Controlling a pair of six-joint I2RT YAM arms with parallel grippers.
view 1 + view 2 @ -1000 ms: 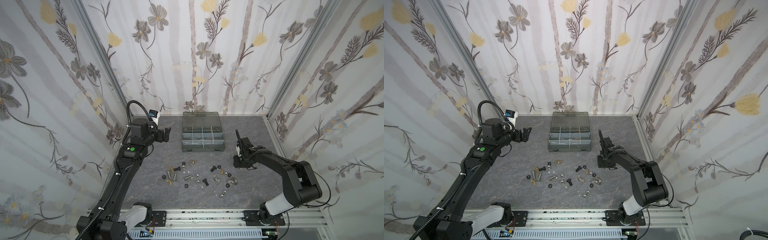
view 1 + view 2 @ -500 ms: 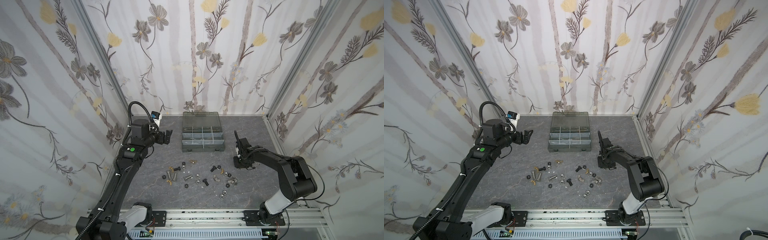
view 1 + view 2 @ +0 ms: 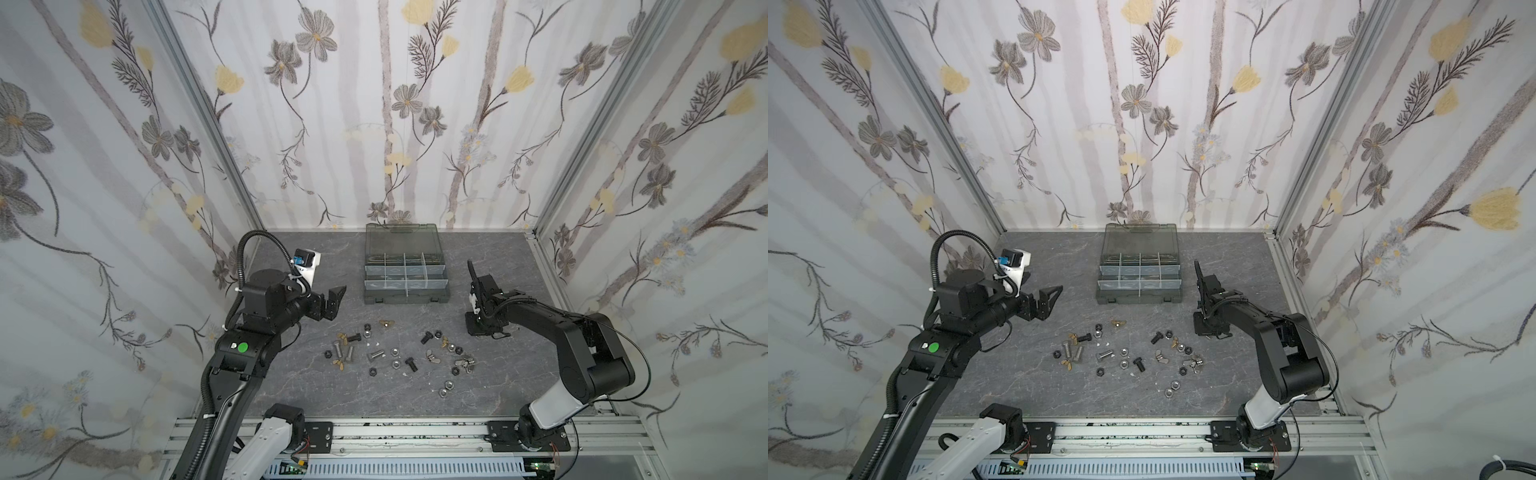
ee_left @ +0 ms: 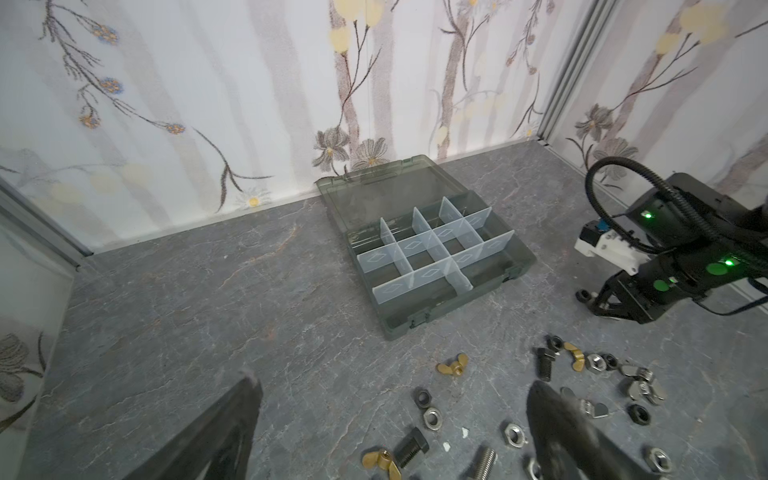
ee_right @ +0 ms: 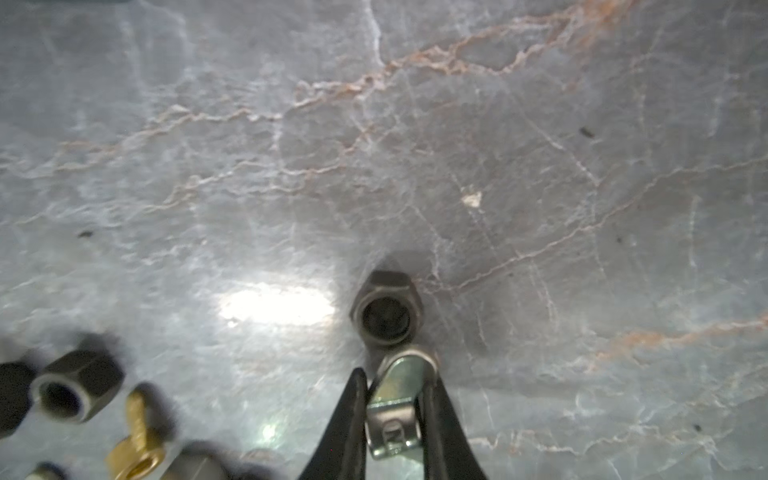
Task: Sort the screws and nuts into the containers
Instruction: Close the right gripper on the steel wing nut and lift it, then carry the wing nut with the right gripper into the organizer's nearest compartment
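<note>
Grey marbled tabletop [image 3: 291, 386], floral walls: silver wing nut [image 5: 392, 411] clamped in right gripper [image 5: 395, 374], right of centre in both top views, beside a dark hex nut [image 5: 386, 311]; loose screws and nuts [image 3: 375, 356] lower centre; open grey organiser case [image 3: 406, 297] above; left gripper [image 3: 337, 302] jaws apart.

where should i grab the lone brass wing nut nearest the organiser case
Pinch the brass wing nut across its middle hub, coming from straight above: it seems to lie alone with both ears spread sideways, so the narrow hub between them is free.
</note>
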